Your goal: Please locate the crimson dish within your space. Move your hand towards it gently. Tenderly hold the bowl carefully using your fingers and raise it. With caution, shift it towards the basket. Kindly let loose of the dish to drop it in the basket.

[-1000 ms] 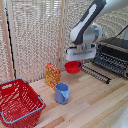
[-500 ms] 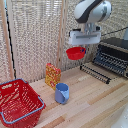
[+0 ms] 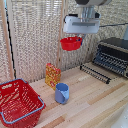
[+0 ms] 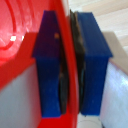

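Observation:
My gripper [image 3: 74,36] is shut on the rim of the small red bowl [image 3: 70,43] and holds it high in the air, above the wooden table and in front of the bamboo screen. In the wrist view the two blue fingertips [image 4: 49,65] pinch the bowl's red rim [image 4: 67,60] between them. The red mesh basket [image 3: 18,102] with a blue rim stands on the table at the exterior view's lower left, well below the bowl and to its left.
A blue mug [image 3: 61,93] stands on the table near the basket. An orange box [image 3: 52,75] stands behind the mug. A dark toaster oven [image 3: 113,56] with a rack [image 3: 95,73] sits at the exterior view's right.
The gripper has risen with the bowl.

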You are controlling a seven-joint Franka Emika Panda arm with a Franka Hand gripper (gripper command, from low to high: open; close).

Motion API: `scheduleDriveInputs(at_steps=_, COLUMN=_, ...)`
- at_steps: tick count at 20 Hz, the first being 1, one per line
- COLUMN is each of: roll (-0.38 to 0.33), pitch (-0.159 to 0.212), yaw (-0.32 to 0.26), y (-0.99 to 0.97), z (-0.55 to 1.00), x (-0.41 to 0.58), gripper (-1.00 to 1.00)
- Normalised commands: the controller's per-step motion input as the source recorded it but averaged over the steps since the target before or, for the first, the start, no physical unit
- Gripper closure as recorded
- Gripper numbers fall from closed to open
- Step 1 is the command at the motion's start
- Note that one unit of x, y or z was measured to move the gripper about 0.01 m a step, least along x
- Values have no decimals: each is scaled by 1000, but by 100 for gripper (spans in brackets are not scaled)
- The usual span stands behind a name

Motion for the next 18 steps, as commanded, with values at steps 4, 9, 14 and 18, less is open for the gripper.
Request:
scheduleDriveInputs(at_steps=4, roll=0, pitch=0, yaw=0, y=972, z=86, x=0, gripper=100)
scheduleDriveInputs(at_steps=9, roll=0, pitch=-10, yaw=0, y=987, z=0, x=0, gripper=100)
scheduleDriveInputs(at_steps=14, roll=0, pitch=-20, yaw=0, y=991, z=0, x=2, gripper=100)
scheduleDriveInputs(at_steps=18, roll=-12, pitch=-20, yaw=-1, y=981, z=-37, x=61, gripper=100)
